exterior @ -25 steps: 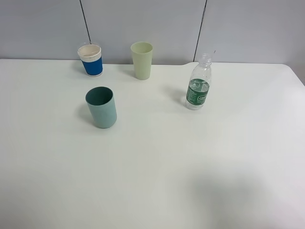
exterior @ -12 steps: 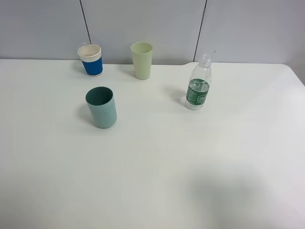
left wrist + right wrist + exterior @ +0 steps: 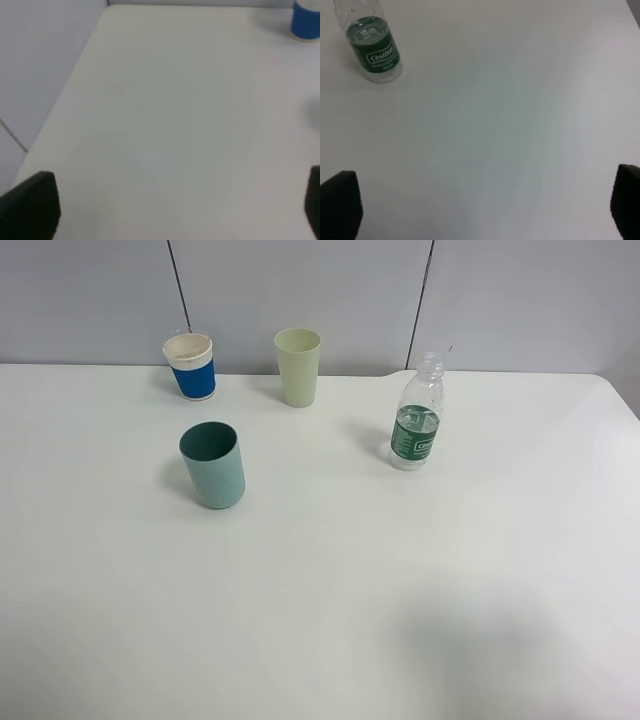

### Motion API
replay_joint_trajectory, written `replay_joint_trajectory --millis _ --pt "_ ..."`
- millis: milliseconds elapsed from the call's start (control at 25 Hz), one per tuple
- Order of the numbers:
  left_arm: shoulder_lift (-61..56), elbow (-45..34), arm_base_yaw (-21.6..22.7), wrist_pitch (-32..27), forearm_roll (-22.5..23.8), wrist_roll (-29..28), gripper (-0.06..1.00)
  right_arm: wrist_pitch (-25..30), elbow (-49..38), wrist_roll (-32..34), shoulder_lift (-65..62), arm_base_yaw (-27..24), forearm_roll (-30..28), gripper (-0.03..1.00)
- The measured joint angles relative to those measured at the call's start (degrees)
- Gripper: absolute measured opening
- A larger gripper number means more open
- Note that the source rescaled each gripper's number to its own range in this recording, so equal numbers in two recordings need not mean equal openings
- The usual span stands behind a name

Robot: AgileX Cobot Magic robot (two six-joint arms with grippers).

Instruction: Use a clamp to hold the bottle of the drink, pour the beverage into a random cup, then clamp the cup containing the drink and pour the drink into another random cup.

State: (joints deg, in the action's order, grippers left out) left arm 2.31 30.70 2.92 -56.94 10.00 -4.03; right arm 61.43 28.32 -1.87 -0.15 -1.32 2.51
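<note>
The clear bottle [image 3: 417, 416] with a dark green label stands upright and uncapped at the right of the white table; it shows again as the bottle [image 3: 371, 49] in the right wrist view. The teal tumbler [image 3: 212, 464] stands at the left middle. Behind it, near the wall, is the blue cup with a white rim band [image 3: 190, 365], whose base [image 3: 305, 21] shows in the left wrist view. Neither arm appears in the high view. My left gripper [image 3: 177, 207] and right gripper [image 3: 482, 207] both stand open over bare table, with nothing between their fingers.
A pale green tapered cup [image 3: 298, 366] stands at the back between the blue cup and the bottle. The table's left edge [image 3: 60, 100] runs beside a grey wall. A grey panelled wall [image 3: 320, 290] rises behind the table.
</note>
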Motion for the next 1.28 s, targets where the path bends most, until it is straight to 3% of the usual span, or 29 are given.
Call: replay_joint_trajectory --millis 160,320,800,1080,1280 --pt "-2.4 -0.5 3.3 -0.3 -6.1 6.3 0.98 0.0 0.0 0.0 0.0 0.0 0.0 1.0" --pt "-2.5 -1.6 4.0 -3.1 -10.6 6.2 0.99 0.0 0.0 0.0 0.0 0.0 0.0 1.0" --pt "-2.6 -1.8 3.9 -3.3 -10.5 4.0 0.99 0.0 0.0 0.0 0.0 0.0 0.0 1.0" --pt "-2.6 -1.8 -3.8 -3.3 -10.4 4.0 0.99 0.0 0.0 0.0 0.0 0.0 0.0 1.0" --pt "-2.6 -1.8 -4.2 -3.3 -10.4 4.0 0.99 0.0 0.0 0.0 0.0 0.0 0.0 1.0"
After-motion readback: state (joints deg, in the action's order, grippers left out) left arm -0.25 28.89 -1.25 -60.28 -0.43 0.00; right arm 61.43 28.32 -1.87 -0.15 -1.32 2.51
